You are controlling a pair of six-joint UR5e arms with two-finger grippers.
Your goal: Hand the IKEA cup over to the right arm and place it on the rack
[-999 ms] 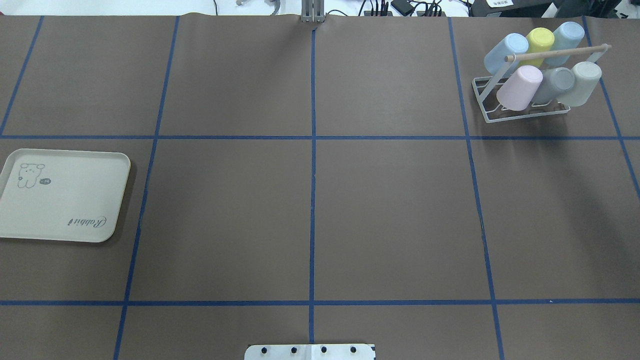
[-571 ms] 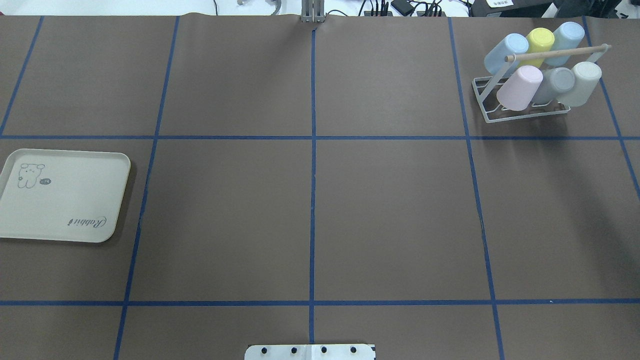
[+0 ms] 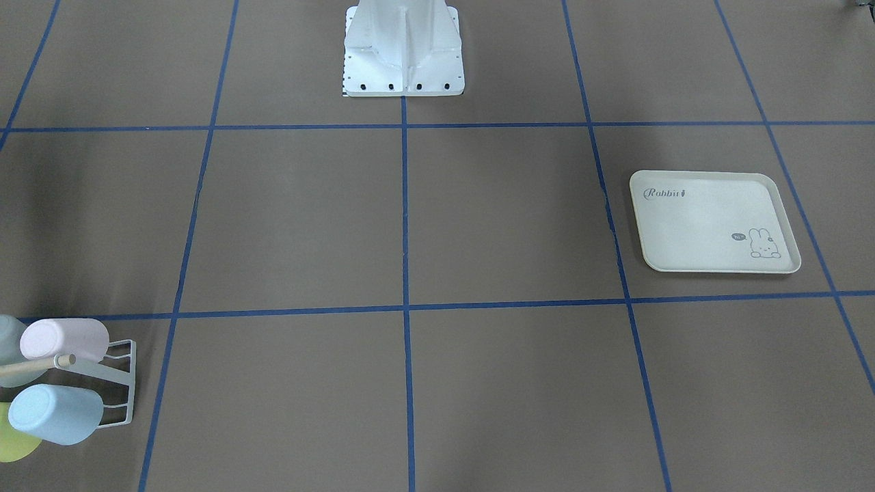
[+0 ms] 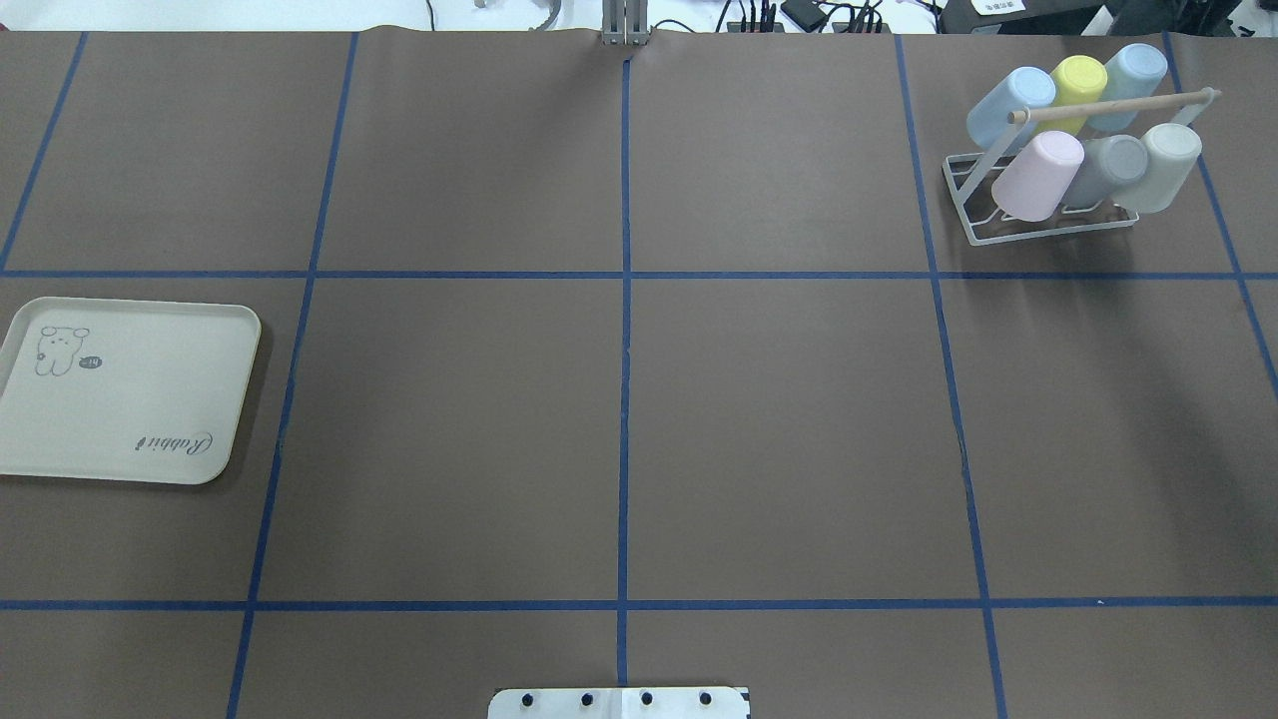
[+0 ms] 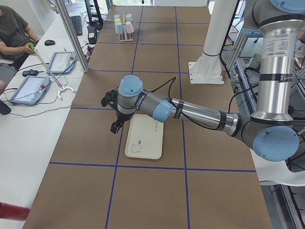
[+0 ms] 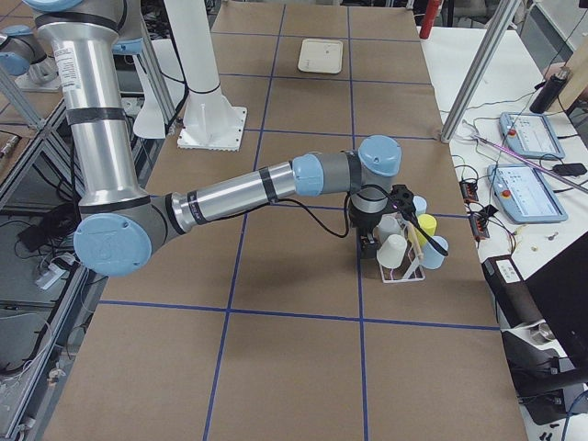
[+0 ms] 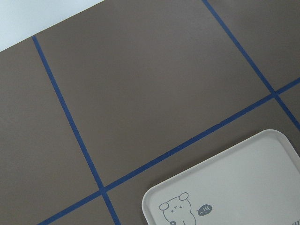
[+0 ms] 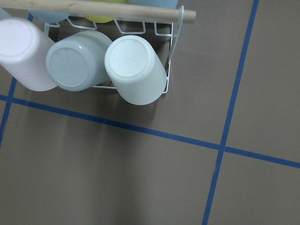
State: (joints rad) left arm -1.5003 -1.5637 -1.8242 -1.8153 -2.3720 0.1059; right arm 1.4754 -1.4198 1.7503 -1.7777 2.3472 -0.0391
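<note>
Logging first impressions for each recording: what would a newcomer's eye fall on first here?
The white wire rack with a wooden dowel, at the overhead view's far right corner, carries six tilted pastel plastic cups. A cream rabbit-printed tray lies bare at the left edge. The grey right arm with light-blue joint caps reaches out over the rack.

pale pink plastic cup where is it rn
In the overhead view, the pale pink plastic cup sits bottom-up on the white wire rack at the table's far right, beside the grey cup.

rack (image 4: 1108, 103): white wire, wooden dowel, far right corner | cups (image 4: 1038, 175): six pastel, inverted on rack
</note>
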